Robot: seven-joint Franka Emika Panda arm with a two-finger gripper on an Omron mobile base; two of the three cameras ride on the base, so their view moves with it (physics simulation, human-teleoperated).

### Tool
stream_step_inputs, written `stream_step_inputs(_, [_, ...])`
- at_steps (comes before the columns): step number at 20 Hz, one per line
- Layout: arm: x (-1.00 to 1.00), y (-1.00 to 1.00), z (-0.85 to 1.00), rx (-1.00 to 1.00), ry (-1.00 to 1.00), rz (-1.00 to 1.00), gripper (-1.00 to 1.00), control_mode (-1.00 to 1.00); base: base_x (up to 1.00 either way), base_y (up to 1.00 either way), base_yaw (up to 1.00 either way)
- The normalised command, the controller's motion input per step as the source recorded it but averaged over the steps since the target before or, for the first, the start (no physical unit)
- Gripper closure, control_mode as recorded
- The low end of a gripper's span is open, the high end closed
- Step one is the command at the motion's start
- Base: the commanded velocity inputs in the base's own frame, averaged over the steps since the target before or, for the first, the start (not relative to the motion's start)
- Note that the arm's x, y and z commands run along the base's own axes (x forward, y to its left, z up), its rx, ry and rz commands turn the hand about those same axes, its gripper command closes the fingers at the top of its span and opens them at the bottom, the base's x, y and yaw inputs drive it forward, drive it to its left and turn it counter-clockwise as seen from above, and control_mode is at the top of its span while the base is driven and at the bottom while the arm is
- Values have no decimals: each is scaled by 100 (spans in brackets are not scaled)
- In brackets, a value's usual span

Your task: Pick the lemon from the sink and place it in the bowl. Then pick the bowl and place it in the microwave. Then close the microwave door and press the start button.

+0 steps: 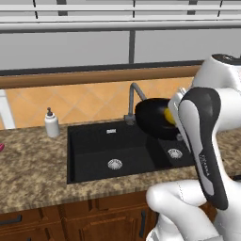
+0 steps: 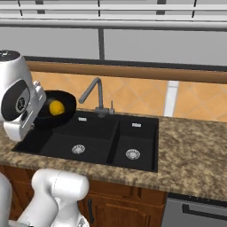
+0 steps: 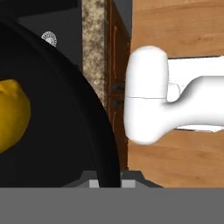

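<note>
Bench (image 2: 190, 150): granite, carrying the sink (image 2: 95, 135), whose basins we leave bare. Bowl (image 2: 55, 110): raised above the sink's edge, tilted, lifted for carrying to the microwave. Gripper (image 3: 105, 178): we clamp it on the bowl's rim. Lemon (image 2: 56, 107): resting inside the bowl.

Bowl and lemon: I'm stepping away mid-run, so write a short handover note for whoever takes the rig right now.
Gripper: shut on the bowl's rim, bowl lifted and tilted over the sink.
Lemon: inside the bowl.
Done: lemon moved from sink into bowl; bowl picked up.
Left: carry the bowl to the microwave and set it inside, close the microwave door, press start.
Watch: the bowl is tilted, so the lemon could roll out.
</note>
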Motion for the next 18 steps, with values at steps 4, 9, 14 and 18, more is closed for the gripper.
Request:
stream_step_inputs(4, [-42, -30, 17, 0, 0, -7, 100, -100, 0, 0, 0])
stream_step_inputs(9, [-73, -6, 12, 0, -1, 0, 100, -100, 0, 0, 0])
stream_step_inputs(14, [-33, -3, 24, 0, 0, -1, 100, 100, -19, -7, -1])
stream_step_inputs(18, [0, 0, 0, 0, 0, 0, 100, 100, -68, -60, -3])
